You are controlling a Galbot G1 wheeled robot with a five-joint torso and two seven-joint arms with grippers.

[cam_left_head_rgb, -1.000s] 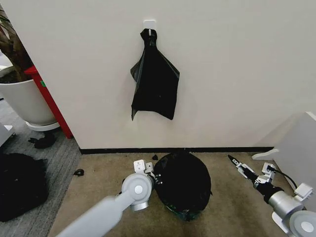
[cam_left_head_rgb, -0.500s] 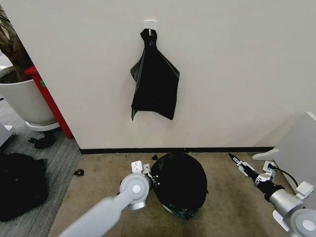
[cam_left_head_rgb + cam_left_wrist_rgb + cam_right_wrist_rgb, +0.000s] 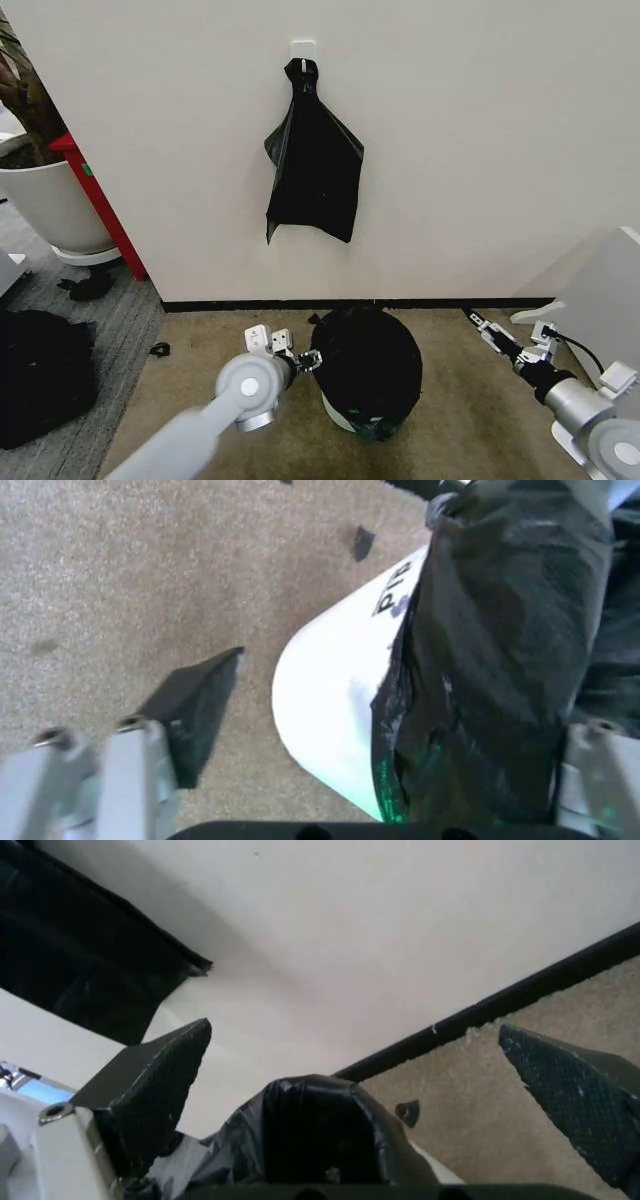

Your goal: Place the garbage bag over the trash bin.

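The trash bin (image 3: 336, 414) stands on the carpet near the wall, its white side showing under the glossy black garbage bag (image 3: 367, 366) draped over its top. My left gripper (image 3: 303, 360) is at the bag's left side. In the left wrist view my left gripper (image 3: 410, 705) is open, its fingers (image 3: 190, 712) wide apart, with the bin's white wall (image 3: 330, 705) and the bag's edge (image 3: 500, 652) between them. My right gripper (image 3: 480, 325) hovers open to the right of the bin, apart from it. In the right wrist view my right gripper (image 3: 355, 1031) holds nothing, and the bag (image 3: 310, 1132) lies beyond it.
Another black bag (image 3: 315, 170) hangs from a wall hook above the bin. A large white plant pot (image 3: 50, 205) and a red panel (image 3: 100, 200) stand at the left, a dark heap (image 3: 40, 375) on the grey floor. White furniture (image 3: 610, 300) is at the right.
The left gripper has drawn back to the left of the bin. The bag sits tighter over the bin, with more white wall showing. The right gripper has shifted slightly away.
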